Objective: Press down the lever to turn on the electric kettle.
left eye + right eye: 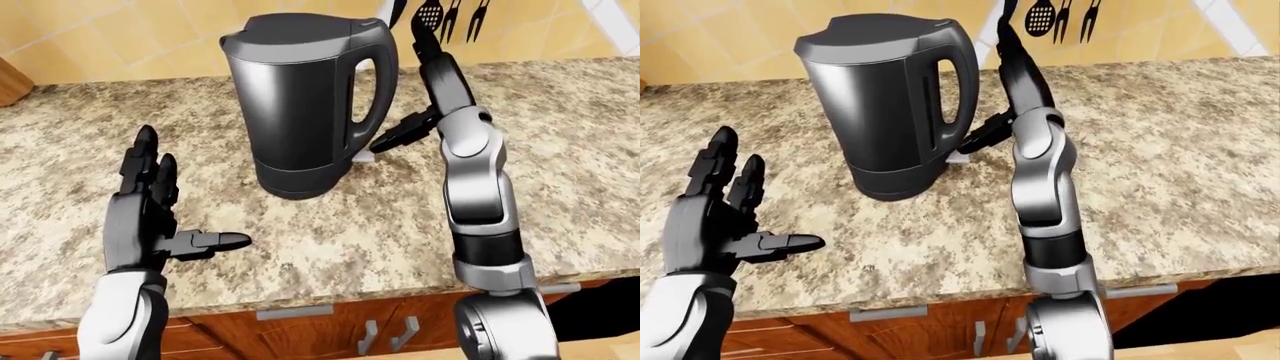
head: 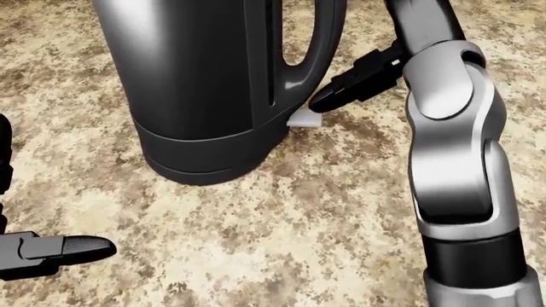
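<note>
A black electric kettle (image 1: 300,105) stands upright on the speckled stone bench (image 1: 560,150), its long axis vertical and its handle (image 1: 372,90) turned toward the right of the left-eye view. At the foot of the handle, the pale lever (image 2: 305,118) juts out sideways, low and roughly level, pointing right toward the robot's arm. The right hand (image 2: 354,83) reaches in from the right, one dark fingertip poised just above the lever's outer end; whether it touches cannot be told. Its fingers grip nothing, and how far they are spread is hidden by the forearm. The left hand (image 1: 150,202) hovers well apart at the left, fingers splayed wide and empty. To press well, the fingertip should likely land squarely on the lever's top and push straight down, not sideways, lest it slip off the small tab or nudge the kettle across the bench.
</note>
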### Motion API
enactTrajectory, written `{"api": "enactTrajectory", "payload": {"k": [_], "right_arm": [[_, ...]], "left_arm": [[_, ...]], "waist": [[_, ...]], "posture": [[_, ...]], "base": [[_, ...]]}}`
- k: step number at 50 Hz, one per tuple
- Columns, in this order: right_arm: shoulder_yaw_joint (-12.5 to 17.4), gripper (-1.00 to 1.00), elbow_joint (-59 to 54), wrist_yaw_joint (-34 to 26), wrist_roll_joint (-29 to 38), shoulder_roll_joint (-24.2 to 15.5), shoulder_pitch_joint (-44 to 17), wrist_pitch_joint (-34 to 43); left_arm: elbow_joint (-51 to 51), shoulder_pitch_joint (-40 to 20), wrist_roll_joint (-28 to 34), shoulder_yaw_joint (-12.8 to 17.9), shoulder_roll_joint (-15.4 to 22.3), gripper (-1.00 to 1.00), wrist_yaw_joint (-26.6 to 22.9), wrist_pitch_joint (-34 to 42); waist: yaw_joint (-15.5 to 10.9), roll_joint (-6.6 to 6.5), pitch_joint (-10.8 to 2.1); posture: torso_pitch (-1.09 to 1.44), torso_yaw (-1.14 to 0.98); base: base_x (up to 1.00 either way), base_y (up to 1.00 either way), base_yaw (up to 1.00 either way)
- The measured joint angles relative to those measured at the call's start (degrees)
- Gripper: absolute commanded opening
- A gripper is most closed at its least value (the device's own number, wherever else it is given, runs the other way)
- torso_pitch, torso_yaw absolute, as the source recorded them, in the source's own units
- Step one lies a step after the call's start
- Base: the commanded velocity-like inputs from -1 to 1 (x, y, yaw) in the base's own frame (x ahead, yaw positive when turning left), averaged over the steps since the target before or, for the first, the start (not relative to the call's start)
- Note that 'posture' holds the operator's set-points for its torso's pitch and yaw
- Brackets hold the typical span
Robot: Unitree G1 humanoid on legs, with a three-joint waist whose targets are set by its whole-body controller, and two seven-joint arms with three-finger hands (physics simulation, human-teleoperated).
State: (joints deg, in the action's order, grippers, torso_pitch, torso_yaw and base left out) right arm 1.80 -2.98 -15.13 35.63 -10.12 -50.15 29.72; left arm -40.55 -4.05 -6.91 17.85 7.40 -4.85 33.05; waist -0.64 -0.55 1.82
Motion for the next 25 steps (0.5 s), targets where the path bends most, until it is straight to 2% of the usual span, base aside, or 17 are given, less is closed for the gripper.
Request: {"api": "enactTrajectory", "payload": {"k": [9, 17, 25], "right_arm": [[0.2, 1.00, -6.3, 3.1, -1.6, -0.1, -1.1, -5.3], [-1.1, 1.00, -8.4, 3.9, -0.8, 1.5, 0.8, -5.5], [-0.4, 1.00, -12.7, 5.3, -1.6, 1.0, -1.3, -7.6]], "left_arm": [[0.3, 0.1, -0.1, 0.0, 0.0, 1.00, -0.1, -0.4], [0.9, 0.3, -0.1, 0.2, 0.0, 1.00, -0.1, -1.0], [0.9, 0.5, 0.0, -0.1, -0.1, 1.00, -0.2, -1.2]], "waist": [[0.2, 0.05, -0.30], [0.0, -0.05, 0.16], [0.0, -0.12, -0.03]], "posture": [[0.00, 0.00], [0.00, 0.00], [0.00, 0.00]], "base": [[0.00, 0.00, 0.00], [0.00, 0.00, 0.00], [0.00, 0.00, 0.00]]}}
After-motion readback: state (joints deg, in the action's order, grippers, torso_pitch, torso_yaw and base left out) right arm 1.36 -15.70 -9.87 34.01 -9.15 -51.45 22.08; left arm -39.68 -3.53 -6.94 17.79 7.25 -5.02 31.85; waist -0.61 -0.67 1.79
